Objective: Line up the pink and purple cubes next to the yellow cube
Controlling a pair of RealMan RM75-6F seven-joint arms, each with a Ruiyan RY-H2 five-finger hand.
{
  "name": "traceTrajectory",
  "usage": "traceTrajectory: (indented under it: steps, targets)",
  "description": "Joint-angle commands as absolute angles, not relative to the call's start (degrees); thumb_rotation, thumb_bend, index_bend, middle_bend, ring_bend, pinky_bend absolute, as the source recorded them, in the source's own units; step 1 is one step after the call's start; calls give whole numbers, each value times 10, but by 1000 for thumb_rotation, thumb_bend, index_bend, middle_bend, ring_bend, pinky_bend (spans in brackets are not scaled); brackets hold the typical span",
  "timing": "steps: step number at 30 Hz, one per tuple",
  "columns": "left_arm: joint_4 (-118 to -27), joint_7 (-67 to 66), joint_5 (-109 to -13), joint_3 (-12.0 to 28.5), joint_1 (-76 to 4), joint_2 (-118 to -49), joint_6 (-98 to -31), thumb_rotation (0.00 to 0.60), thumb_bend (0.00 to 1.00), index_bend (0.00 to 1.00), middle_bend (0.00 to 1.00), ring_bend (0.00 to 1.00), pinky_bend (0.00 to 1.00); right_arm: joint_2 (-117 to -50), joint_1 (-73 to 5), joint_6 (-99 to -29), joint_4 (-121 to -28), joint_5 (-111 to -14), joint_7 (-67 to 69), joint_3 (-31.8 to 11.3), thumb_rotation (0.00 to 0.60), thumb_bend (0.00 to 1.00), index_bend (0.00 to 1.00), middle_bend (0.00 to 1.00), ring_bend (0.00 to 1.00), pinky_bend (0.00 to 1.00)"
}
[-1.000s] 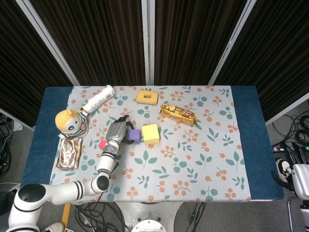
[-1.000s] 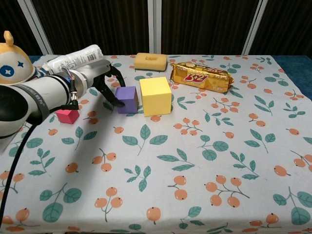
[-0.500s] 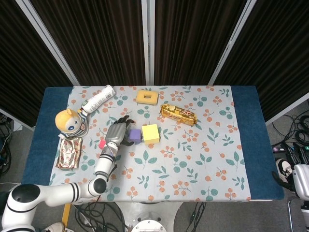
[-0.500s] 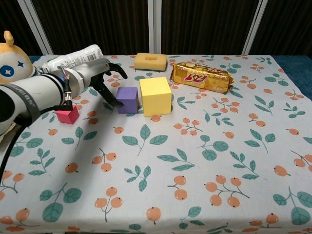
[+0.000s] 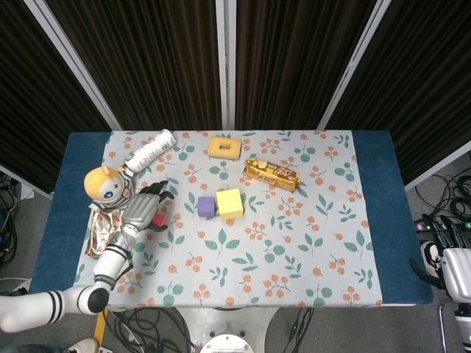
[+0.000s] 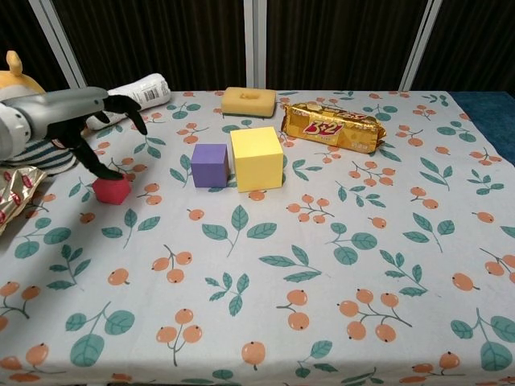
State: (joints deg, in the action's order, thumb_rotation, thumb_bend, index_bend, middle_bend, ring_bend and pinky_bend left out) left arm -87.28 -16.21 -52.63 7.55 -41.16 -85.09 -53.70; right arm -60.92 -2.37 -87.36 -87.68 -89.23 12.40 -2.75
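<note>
Since the purple cube [image 6: 209,165] already sat just beside the yellow cube [image 6: 257,158], only the pink cube [image 6: 111,190] was left, under the left hand's [image 6: 92,112] spread, empty fingers.

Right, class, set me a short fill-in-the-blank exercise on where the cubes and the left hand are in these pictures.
1. The purple cube sits right beside the ____ cube.
2. The left hand reaches over the ____ cube.
3. The pink cube lies to the ____ of the purple cube in the chest view.
4. The sponge is ____ in colour.

Missing words: yellow; pink; left; yellow
</note>
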Motion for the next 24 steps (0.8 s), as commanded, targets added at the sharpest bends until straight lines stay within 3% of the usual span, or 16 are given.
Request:
traceTrajectory:
  steps: [1, 12, 24]
  targets:
    - [-869, -134, -571, 48, -396, -838, -515, 600, 238, 355, 145, 96, 153, -610, -25, -873, -878, -894, 123, -27, 600, 175, 37, 160, 28, 132]
    - [-775, -131, -583, 43, -396, -890, -499, 600, 262, 411, 145, 96, 152, -607, -21, -876, -881, -891, 119, -25, 600, 173, 37, 160, 28, 132]
    - [-731, -133, -577, 53, -391, -911, -496, 600, 287, 484, 150, 96, 153, -607, -23, -872, -884, -890, 116, -25, 600, 175, 37, 160, 28, 132]
